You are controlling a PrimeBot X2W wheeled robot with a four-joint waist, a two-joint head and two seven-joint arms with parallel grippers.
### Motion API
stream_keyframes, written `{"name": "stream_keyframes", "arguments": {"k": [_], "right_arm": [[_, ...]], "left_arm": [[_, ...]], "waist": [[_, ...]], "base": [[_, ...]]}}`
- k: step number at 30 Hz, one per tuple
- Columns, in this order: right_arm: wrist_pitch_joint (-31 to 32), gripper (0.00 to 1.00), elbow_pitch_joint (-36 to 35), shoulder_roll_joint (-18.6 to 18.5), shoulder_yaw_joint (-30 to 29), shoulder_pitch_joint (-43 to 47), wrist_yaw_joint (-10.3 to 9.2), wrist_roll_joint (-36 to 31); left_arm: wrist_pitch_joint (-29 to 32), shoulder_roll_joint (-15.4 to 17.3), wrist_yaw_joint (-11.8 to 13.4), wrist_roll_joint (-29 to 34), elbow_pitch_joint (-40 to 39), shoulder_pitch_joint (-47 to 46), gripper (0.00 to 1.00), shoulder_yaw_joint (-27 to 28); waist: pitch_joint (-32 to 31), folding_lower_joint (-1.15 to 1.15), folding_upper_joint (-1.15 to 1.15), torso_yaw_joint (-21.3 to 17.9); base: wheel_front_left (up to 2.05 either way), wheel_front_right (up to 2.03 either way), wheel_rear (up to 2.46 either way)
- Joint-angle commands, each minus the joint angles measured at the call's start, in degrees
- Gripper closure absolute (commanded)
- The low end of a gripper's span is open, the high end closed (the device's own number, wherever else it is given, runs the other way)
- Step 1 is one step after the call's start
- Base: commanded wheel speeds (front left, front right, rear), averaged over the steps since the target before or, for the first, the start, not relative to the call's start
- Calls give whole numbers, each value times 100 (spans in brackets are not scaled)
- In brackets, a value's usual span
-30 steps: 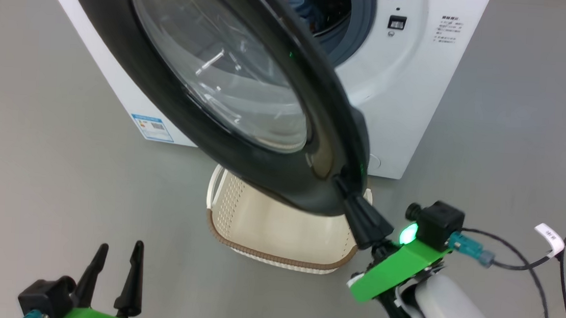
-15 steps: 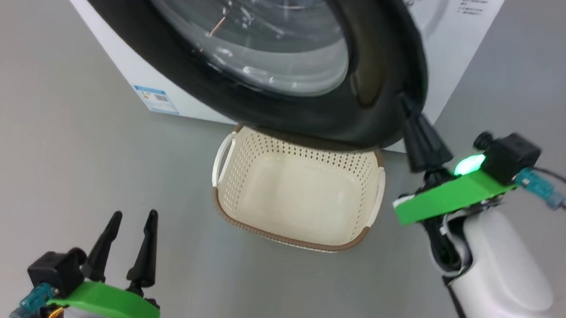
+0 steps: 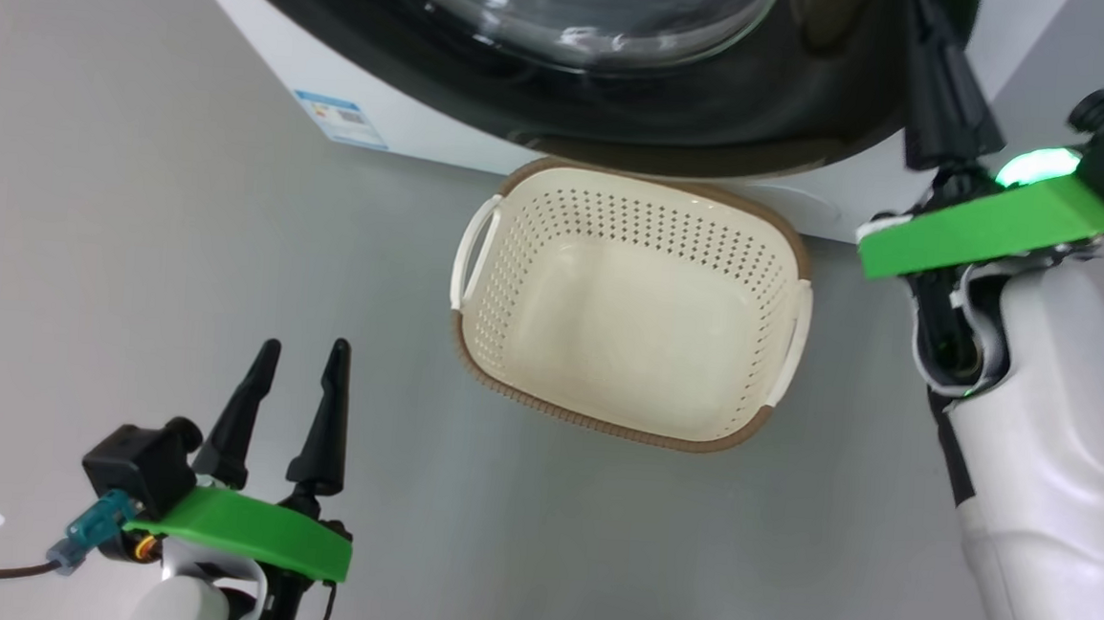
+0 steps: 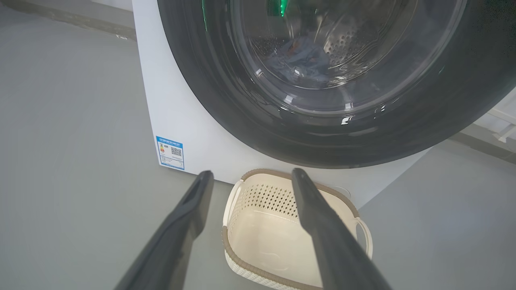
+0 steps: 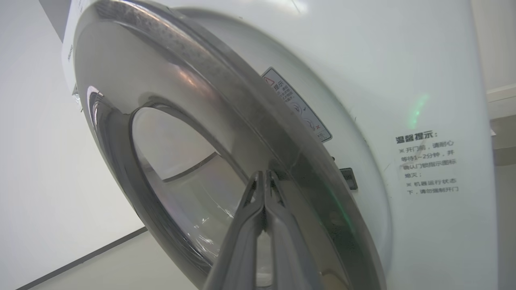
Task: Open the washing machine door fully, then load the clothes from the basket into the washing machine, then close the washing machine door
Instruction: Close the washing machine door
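Door (image 3: 669, 116) swung nearer shut, seemingly touching closed right hand (image 5: 264, 177); left hand (image 3: 305, 348) spread empty near basket (image 3: 516, 279).

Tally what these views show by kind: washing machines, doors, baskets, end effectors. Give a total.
Washing machine: 1
Washing machine door: 1
Basket: 1
End effectors: 2, the left end effector and the right end effector
Total: 5
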Motion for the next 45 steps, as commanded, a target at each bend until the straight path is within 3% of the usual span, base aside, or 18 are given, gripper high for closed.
{"name": "stream_keyframes", "arguments": {"k": [1, 15, 23, 26, 28, 45], "right_arm": [[-27, 100, -127, 111, 9, -159, 8, -59], [-27, 100, -117, 221, -670, -883, 8, -284], [-27, 100, -139, 145, -325, -417, 8, -334], [-27, 57, -194, 110, -196, -25, 8, -302], [-27, 0, -206, 52, -51, 277, 8, -309], [-27, 0, -548, -178, 168, 2496, 8, -195]], "left_arm": [[-37, 106, -14, -29, -148, -123, 0, 172], [-37, 40, -14, -105, -211, -360, 0, 7], [-37, 70, -14, -61, -108, -313, 0, 108], [-37, 109, -14, -13, -44, -258, 0, 173], [-37, 139, -14, 34, -2, -212, 0, 210], [-37, 573, -14, 176, 213, 230, 0, 432]], "waist": [[109, -1, 0, 121], [359, -1, 0, 316], [188, -1, 0, 234], [46, -1, 0, 141], [-63, -1, 0, 69], [-881, -1, 0, -794]], "base": [[0, 0, 0], [0, 0, 0], [0, 0, 0], [0, 0, 0], [0, 0, 0], [0, 0, 0]]}}
